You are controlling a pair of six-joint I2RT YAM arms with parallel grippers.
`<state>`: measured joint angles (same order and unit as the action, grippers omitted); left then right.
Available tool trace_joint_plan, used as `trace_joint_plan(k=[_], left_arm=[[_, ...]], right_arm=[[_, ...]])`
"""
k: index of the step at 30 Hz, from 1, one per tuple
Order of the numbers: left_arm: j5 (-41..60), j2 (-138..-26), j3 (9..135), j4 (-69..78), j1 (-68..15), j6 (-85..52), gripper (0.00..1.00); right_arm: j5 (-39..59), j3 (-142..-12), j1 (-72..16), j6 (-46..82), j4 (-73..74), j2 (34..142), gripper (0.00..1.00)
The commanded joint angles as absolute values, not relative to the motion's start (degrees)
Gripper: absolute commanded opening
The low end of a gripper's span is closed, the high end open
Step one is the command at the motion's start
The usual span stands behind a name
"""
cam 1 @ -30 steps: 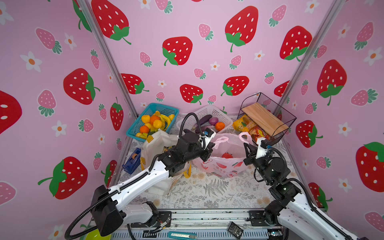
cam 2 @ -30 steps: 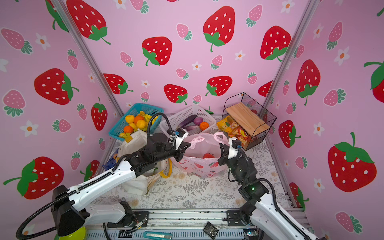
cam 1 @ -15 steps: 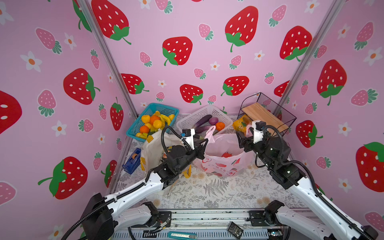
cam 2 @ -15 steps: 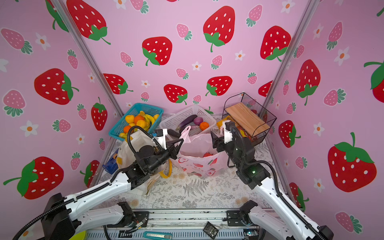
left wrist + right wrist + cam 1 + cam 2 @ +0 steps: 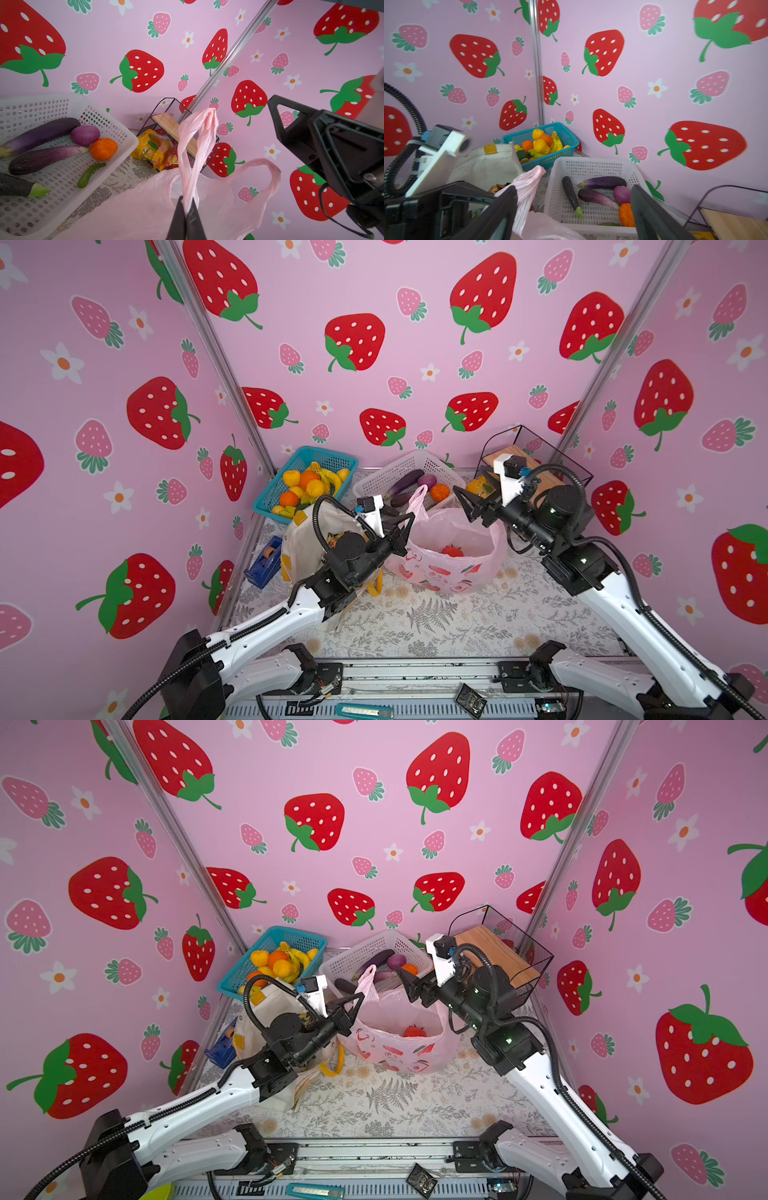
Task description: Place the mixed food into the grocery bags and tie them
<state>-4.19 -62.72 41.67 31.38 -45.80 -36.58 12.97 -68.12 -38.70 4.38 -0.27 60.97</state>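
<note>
Grocery bags both stood on the worktop (image 5: 436,614): the white tote (image 5: 299,545) over by the left wall, and the pink bag (image 5: 453,572) next to it, mid-worktop, mouth open with one tomato (image 5: 452,551) showing inside. It looked like the tying step on the pink one. The left gripper (image 5: 187,202) had its jaws pinched shut on one handle (image 5: 197,141), pulled upright. The right gripper (image 5: 573,186) hung over the bag's far side, jaws spread wide, holding nothing. The next move probably needed the right one to reach across to the upright handle the left one held. That's floppy film, so easy to miss.

The white basket (image 5: 386,481) sat right behind, crowding any pull backward. The blue basket (image 5: 307,452), wire rack (image 5: 540,448), snack packets (image 5: 153,149) and onion (image 5: 85,135) were all outside the bags.
</note>
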Motion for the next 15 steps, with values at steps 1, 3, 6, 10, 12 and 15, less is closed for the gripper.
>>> trace_joint_plan(k=[1, 3, 6, 10, 12, 15], left_arm=[[-3.92, -63.07, 41.18, 34.42, -46.07, -37.92, 0.0], [-3.54, -63.29, 41.13, 34.49, -46.06, -37.96, 0.0], [-3.17, -63.67, 41.05, 34.5, -46.07, -37.96, 0.0], [-2.99, -64.07, 40.87, 34.49, -46.08, -38.07, 0.0], [-2.66, -64.17, 40.96, 34.44, -46.05, -38.14, 0.0], [-2.16, -64.35, 41.15, 33.66, -46.05, -37.41, 0.0]], right_arm=[[27.31, -71.05, -39.02, 5.44, -1.21, 66.59, 0.87], [30.32, -72.42, -38.99, 8.77, -0.31, 70.04, 0.87], [33.39, -72.29, -38.85, 14.36, 4.57, 73.2, 0.84], [35.72, -71.99, -38.85, 18.95, 8.76, 76.25, 0.59], [36.4, -71.67, -38.85, 19.75, 9.46, 77.23, 0.41], [36.57, -71.61, -38.85, 19.75, 9.26, 77.18, 0.14]])
